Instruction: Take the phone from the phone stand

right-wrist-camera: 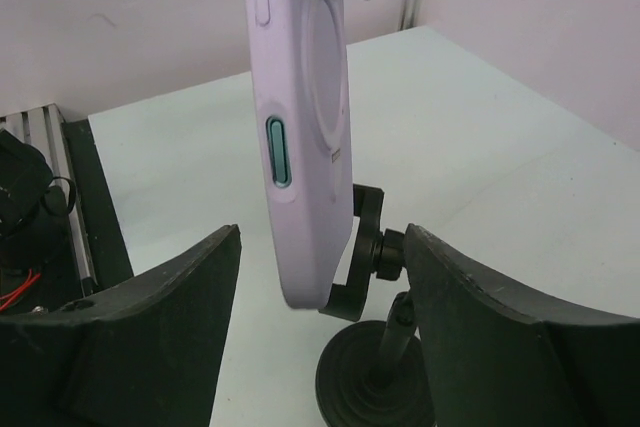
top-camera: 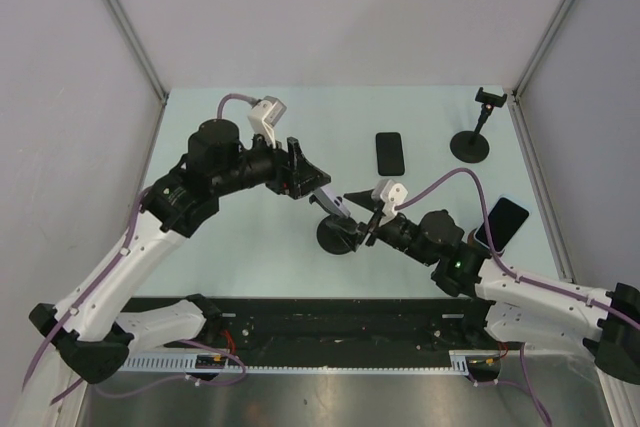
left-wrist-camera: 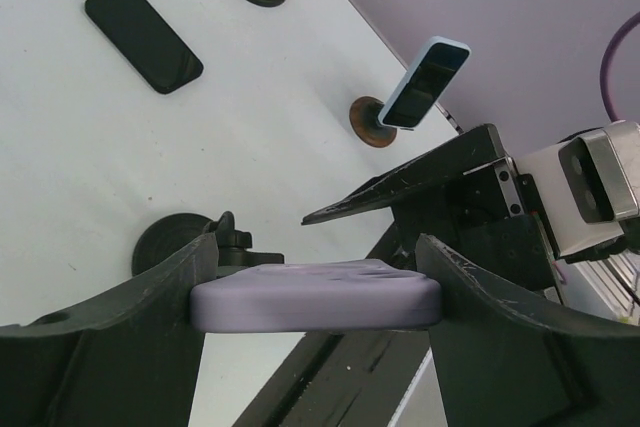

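Presently left end effector [left-wrist-camera: 316, 277] clasps the lilac phone [right-wrist-camera: 305, 97] by the phone stand [right-wrist-camera: 372, 372]; right end effector [right-wrist-camera: 322, 247] released.

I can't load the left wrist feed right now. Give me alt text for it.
The left gripper grips a lilac-cased phone edge to edge, with the black phone stand close beyond it. Farther off on the pale table are a black phone, flat, and a blue-cased phone propped on another stand.

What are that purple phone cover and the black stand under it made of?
Phone cover: likely soft silicone or rubber; matte lavender, rounded edges, no glare. Stand: hard plastic or painted metal, black with a slight sheen on its round base; the look leaves it open.
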You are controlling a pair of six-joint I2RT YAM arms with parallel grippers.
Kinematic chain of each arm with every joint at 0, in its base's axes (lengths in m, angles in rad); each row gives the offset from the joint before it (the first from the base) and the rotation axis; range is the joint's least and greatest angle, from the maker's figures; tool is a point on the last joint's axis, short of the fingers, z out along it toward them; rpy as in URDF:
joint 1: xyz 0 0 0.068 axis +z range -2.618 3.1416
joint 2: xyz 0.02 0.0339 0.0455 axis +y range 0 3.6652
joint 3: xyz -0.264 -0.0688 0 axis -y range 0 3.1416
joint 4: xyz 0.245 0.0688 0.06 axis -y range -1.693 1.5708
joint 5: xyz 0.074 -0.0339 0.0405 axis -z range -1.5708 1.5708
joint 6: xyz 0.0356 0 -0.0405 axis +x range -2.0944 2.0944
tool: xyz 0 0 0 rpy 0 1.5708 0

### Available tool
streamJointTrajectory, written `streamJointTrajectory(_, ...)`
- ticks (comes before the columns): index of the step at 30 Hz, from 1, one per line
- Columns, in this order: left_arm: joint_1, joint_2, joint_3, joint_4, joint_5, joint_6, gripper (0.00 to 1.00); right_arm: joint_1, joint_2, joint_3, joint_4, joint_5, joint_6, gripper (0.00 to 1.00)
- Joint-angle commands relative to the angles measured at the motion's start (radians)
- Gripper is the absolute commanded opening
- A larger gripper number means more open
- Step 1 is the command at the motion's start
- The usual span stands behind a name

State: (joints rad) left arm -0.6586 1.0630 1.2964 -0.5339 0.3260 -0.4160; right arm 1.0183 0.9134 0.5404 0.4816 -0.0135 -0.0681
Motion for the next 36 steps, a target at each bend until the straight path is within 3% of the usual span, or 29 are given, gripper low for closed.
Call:
streamJointTrajectory(1, -0.001, -0.005, 0.067, 0.091, 0.076, -0.027, 0.0, 0.005, 0.024, 0.061, 0.066, -0.002, -0.032, 0.66)
streamJointTrajectory(7, 0.001, -0.006, 0.081, 0.088, 0.061, -0.017, 0.01, 0.008, 0.044, 0.075, 0.061, 0.012, -0.032, 0.31)
streamJointTrajectory(8, -0.001, -0.005, 0.084, 0.089, 0.056, -0.007, 0.03, 0.008, 0.041, 0.075, 0.063, 0.012, -0.03, 0.19)
streamJointTrajectory(11, 0.001, -0.005, 0.09, 0.088, 0.039, 0.006, 0.21, 0.009, 0.033, 0.084, 0.06, 0.072, -0.019, 0.0)
streamJointTrajectory(15, 0.001, -0.02, 0.099, 0.088, -0.025, 0.037, 0.5, 0.006, 0.018, 0.099, 0.045, 0.113, -0.003, 0.0)
streamJointTrajectory(16, 0.002, -0.027, 0.101, 0.087, -0.074, 0.046, 0.64, 0.005, 0.016, 0.111, 0.034, 0.115, 0.002, 0.0)
streamJointTrajectory(19, 0.002, -0.061, 0.096, 0.088, -0.204, 0.092, 0.89, -0.014, 0.013, 0.13, 0.008, 0.133, 0.037, 0.0)
streamJointTrajectory(21, 0.002, -0.092, 0.09, 0.087, -0.299, 0.144, 1.0, -0.049, 0.015, 0.148, -0.017, 0.147, 0.073, 0.0)
streamJointTrajectory(22, 0.002, -0.101, 0.078, 0.089, -0.406, 0.161, 1.0, -0.064, 0.021, 0.158, -0.032, 0.153, 0.102, 0.0)
streamJointTrajectory(27, 0.001, -0.175, 0.005, 0.123, -0.672, 0.289, 1.0, -0.226, 0.056, 0.231, -0.144, 0.133, 0.261, 0.0)
streamJointTrajectory(33, 0.004, -0.227, -0.187, 0.267, -0.788, 0.378, 1.0, -0.482, 0.208, 0.332, -0.276, 0.024, 0.503, 0.0)
streamJointTrajectory(36, 0.019, -0.218, -0.25, 0.299, -0.806, 0.393, 1.0, -0.561, 0.318, 0.361, -0.287, -0.101, 0.574, 0.0)
